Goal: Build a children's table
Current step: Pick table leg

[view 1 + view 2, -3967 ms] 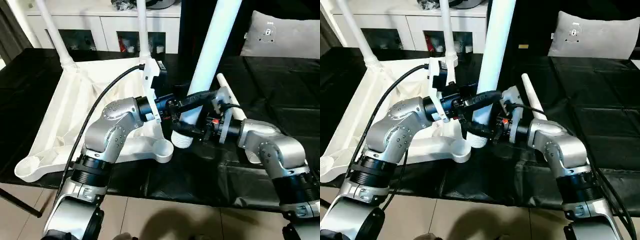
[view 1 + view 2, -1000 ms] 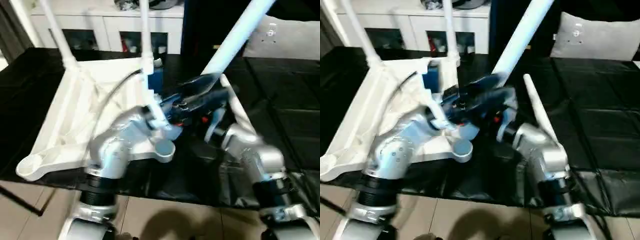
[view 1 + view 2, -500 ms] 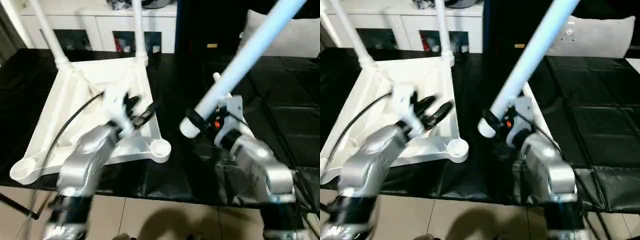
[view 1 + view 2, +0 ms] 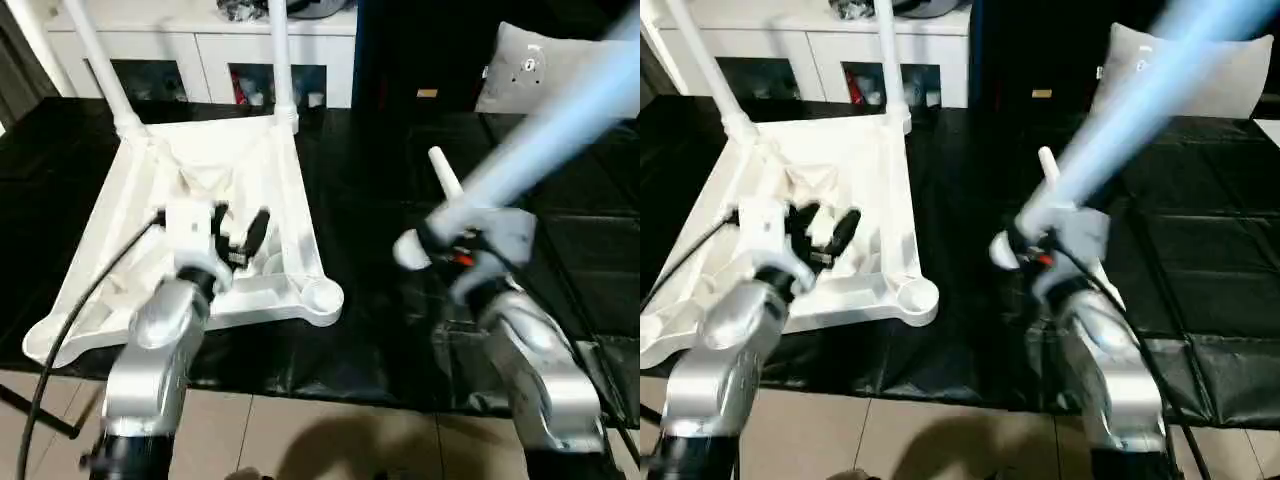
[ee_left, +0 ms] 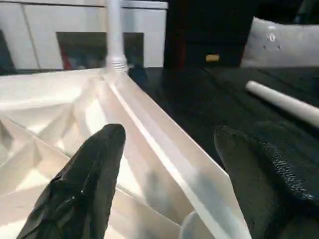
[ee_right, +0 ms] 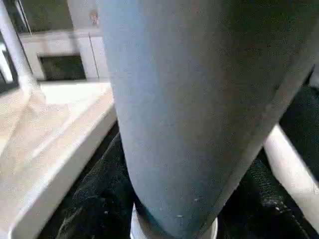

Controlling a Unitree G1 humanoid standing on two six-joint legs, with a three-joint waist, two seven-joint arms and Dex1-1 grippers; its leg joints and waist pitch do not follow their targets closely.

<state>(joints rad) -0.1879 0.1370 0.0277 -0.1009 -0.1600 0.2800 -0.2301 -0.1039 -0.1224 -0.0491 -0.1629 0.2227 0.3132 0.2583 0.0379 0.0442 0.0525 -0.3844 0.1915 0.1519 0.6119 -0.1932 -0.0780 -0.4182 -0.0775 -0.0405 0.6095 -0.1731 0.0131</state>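
The table top (image 4: 150,200) lies upside down on the left, two legs (image 4: 278,70) already standing in its far corners, so sockets face up. The right gripper (image 4: 450,245) pinches a third leg (image 4: 540,140) near its thick end, tilted, likely for the near right socket (image 4: 322,295). The left gripper (image 4: 238,232) hovers over the top with jaws spread and empty; a fourth leg (image 4: 445,180) lies behind.

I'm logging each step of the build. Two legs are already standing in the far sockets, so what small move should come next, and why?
Probably swing the leg held in the right claw across to the empty near socket and stand it up. It is tilted, its thick end hanging over the black cloth beside the tabletop. The left claw hovers open over the ribbed underside.
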